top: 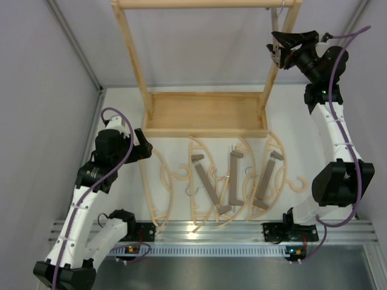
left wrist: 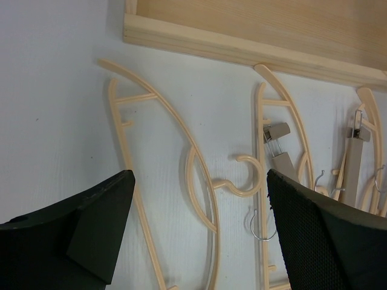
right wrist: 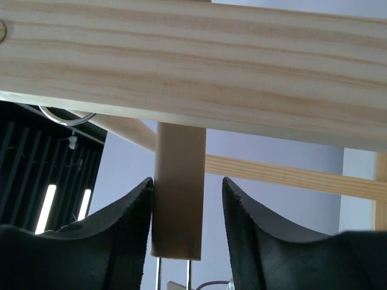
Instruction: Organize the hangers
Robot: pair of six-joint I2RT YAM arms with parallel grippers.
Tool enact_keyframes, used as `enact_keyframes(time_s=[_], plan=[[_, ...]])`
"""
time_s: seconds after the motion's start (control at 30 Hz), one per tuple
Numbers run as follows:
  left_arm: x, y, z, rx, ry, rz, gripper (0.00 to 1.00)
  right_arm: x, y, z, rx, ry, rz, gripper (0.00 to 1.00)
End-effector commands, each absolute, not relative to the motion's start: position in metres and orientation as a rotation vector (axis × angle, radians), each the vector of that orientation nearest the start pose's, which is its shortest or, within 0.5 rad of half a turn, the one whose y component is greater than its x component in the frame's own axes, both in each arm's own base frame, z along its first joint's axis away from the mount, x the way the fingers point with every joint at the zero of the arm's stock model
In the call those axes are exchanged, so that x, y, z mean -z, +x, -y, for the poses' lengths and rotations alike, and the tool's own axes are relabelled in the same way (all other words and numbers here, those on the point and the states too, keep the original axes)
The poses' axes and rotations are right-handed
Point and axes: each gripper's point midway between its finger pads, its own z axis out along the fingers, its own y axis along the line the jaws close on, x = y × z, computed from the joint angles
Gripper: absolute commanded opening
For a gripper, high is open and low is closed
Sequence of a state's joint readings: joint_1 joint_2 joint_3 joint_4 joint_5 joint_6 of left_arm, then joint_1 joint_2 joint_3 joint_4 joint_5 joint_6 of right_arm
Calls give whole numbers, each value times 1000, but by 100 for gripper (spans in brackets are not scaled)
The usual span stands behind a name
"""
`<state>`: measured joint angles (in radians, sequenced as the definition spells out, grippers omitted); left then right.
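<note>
At the rack frame (right wrist: pixel 193 60), right gripper (right wrist: pixel 187 187) straddles a clamp bar (right wrist: pixel 178 199)

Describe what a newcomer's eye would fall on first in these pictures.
The right end effector, raised at the top right corner of the wooden rack, has its jaws loosely around a brown clamp bar under the top beam. On the table before the rack lie pale curved hangers and three more clamp bars, with the left end effector open above the leftmost curved hanger.

A pale wooden rack frame (top: pixel 134 60) with tray base (top: pixel 205 132) stands on the white table (top: pixel 294 112); an aluminium rail (top: pixel 211 228) lines the near edge.
</note>
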<state>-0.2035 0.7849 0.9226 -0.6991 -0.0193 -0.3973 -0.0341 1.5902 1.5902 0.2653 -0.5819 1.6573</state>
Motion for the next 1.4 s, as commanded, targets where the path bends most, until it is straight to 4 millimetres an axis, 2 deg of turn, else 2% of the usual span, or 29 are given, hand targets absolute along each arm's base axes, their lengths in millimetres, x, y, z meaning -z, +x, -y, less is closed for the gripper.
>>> enact_keyframes(time_s=[0.0, 0.2, 0.23, 0.3, 0.33, 0.5, 0.53, 0.57, 0.6, 0.67, 0.7, 0.73, 0.77, 0.8, 0.83, 0.87, 0.9, 0.97, 1.0, 1.03, 1.07, 1.1, 1.13, 1.17, 1.2, 1.23, 1.27, 1.33, 1.37], plan=[[-235, 255, 63, 335, -218, -2086, 94, -515, 441, -107, -1631, 664, -1378, 52], [-231, 252, 62, 331, -218, -2087, 94, -517, 427, -101, -1495, 639, -1396, 62], [-230, 251, 62, 331, -218, -2087, 94, -512, 427, -99, -1467, 657, -1406, 63], [-228, 250, 61, 325, -217, -2088, 94, -516, 416, -97, -1415, 624, -1400, 67], [-227, 250, 61, 326, -217, -2091, 94, -507, 415, -95, -1390, 644, -1415, 68], [-229, 248, 61, 328, -214, -2082, 94, -490, 389, -91, -1277, 611, -1450, 72], [-228, 248, 61, 329, -213, -2083, 94, -472, 388, -88, -1244, 641, -1480, 72], [-228, 248, 61, 330, -215, -2083, 94, -474, 373, -87, -1201, 602, -1472, 72], [-228, 248, 61, 330, -215, -2083, 94, -468, 367, -84, -1169, 600, -1476, 73], [-228, 248, 61, 330, -214, -2080, 94, -444, 347, -78, -1083, 599, -1499, 73], [-229, 248, 61, 331, -214, -2077, 94, -421, 343, -76, -1052, 616, -1535, 73], [-229, 247, 61, 330, -214, -2073, 94, -421, 323, -74, -1020, 600, -1520, 73], [-229, 247, 61, 330, -217, -2070, 94, -410, 315, -72, -973, 577, -1539, 73], [-230, 246, 61, 334, -217, -2065, 94, -388, 308, -71, -946, 586, -1576, 73], [-230, 246, 60, 333, -218, -2062, 94, -385, 289, -71, -920, 561, -1570, 73], [-231, 245, 60, 337, -216, -2055, 94, -373, 282, -72, -884, 527, -1600, 73], [-232, 245, 61, 339, -217, -2049, 94, -350, 275, -72, -863, 535, -1647, 72], [-232, 245, 62, 345, -213, -2050, 94, -329, 252, -80, -827, 462, -1701, 71], [-232, 245, 62, 349, -211, -2049, 94, -303, 243, -84, -806, 459, -1777, 68], [-231, 245, 63, 352, -210, -2051, 94, -296, 234, -83, -766, 421, -1781, 68], [-231, 244, 64, 358, -207, -2053, 94, -285, 227, -91, -767, 379, -1826, 66], [-231, 244, 64, 360, -207, -2052, 94, -265, 221, -94, -749, 372, -1889, 65], [-230, 244, 64, 361, -205, -2054, 94, -257, 217, -94, -721, 355, -1907, 65], [-230, 245, 64, 360, -208, -2055, 94, -249, 209, -107, -747, 299, -1944, 62], [-231, 245, 64, 360, -207, -2052, 94, -230, 207, -111, -734, 289, -1986, 61], [-231, 244, 64, 360, -210, -2052, 94, -223, 204, -118, -753, 278, -2009, 60], [-230, 244, 63, 353, -214, -2052, 94, -203, 193, -134, -783, 217, -2073, 58], [-230, 243, 62, 351, -216, -2047, 94, -186, 191, -144, -762, 220, -2108, 57], [-231, 243, 61, 344, -219, -2043, 94, -177, 177, -163, -795, 131, -2145, 56]])
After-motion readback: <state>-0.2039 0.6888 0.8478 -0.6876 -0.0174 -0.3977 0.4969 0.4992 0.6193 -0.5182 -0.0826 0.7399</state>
